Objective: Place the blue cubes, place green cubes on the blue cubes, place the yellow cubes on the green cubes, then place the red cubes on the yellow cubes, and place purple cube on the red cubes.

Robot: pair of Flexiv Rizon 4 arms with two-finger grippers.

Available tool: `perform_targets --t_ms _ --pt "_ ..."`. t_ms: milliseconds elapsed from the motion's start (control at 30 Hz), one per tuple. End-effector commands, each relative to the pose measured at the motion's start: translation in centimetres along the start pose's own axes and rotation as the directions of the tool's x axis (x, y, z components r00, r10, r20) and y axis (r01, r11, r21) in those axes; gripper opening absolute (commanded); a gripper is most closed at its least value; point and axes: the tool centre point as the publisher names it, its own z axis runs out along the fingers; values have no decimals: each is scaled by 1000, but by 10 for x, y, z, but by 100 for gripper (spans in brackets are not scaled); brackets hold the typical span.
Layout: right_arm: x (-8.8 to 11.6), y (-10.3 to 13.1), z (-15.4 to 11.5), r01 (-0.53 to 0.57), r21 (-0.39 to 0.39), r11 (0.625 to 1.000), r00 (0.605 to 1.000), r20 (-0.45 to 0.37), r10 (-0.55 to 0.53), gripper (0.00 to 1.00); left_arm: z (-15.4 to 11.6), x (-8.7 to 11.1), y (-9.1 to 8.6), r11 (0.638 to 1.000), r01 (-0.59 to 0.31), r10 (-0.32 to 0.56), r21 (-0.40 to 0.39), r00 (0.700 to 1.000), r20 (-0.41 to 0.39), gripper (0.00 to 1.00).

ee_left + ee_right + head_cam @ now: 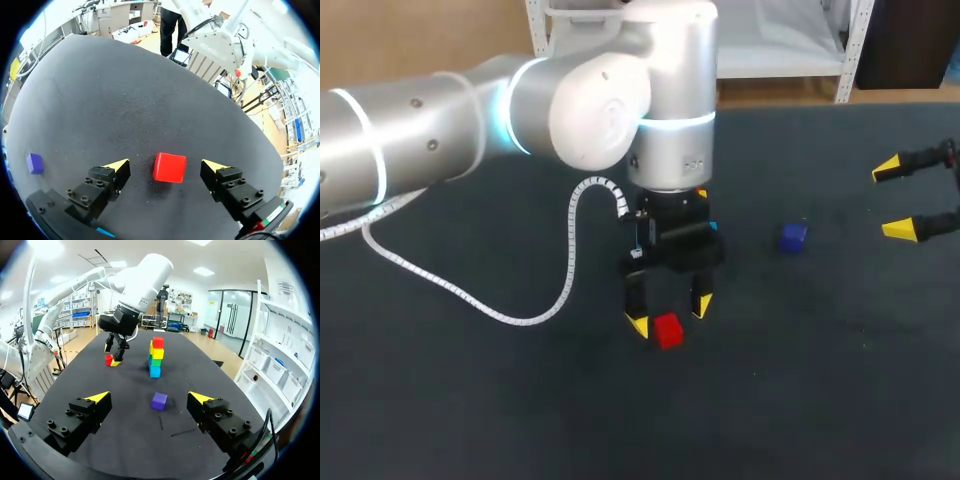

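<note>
Dark table (pixel 520 400) carries a stack (pixel 156 357) of blue, green, yellow and red cubes, but we judge only three tiers done. Our left jaws stand apart astride a loose red cube (pixel 169 167) on the table, touching neither side. Our right jaws hang apart, with the purple cube (pixel 159 401) ahead, short of the stack, unplaced.

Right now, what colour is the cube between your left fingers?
The cube is red; left wrist view shows best.
</note>
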Motion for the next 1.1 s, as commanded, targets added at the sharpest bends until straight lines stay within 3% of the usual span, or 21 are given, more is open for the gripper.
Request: perform_targets --t_ms 33,233,333,467,533,633,767,867,1100 --pt "0 0 1 1 0 1000 1000 1 -1 100 3 -1 -7 999 13 -13 -43 1000 -1 93" --pt "0 0 1 1 0 1000 1000 1 -1 100 6 -3 -9 998 9 -9 -59 1000 3 91" --pt "0 0 1 1 0 1000 1000 1 -1 100 8 -3 -10 998 0 1 -61 1000 4 76" --pt "0 0 1 1 0 1000 1000 1 -1 100 9 -2 -10 998 -16 16 -65 1000 4 78" --pt "0 0 1 1 0 1000 1000 1 -1 100 9 -1 -10 998 -20 20 -64 1000 5 62" --pt "0 0 1 1 0 1000 1000 1 -1 100 10 0 -10 998 -29 29 -62 1000 3 56" --pt "0 0 1 1 0 1000 1000 1 -1 100 9 3 -11 997 -32 32 -68 999 1 32" --pt "0 0 1 1 0 1000 1000 1 -1 100 9 4 -11 997 -22 22 -75 1000 0 0" --pt "0 0 1 1 0 1000 1000 1 -1 100 -4 9 -18 982 93 -88 -162 995 38 0"
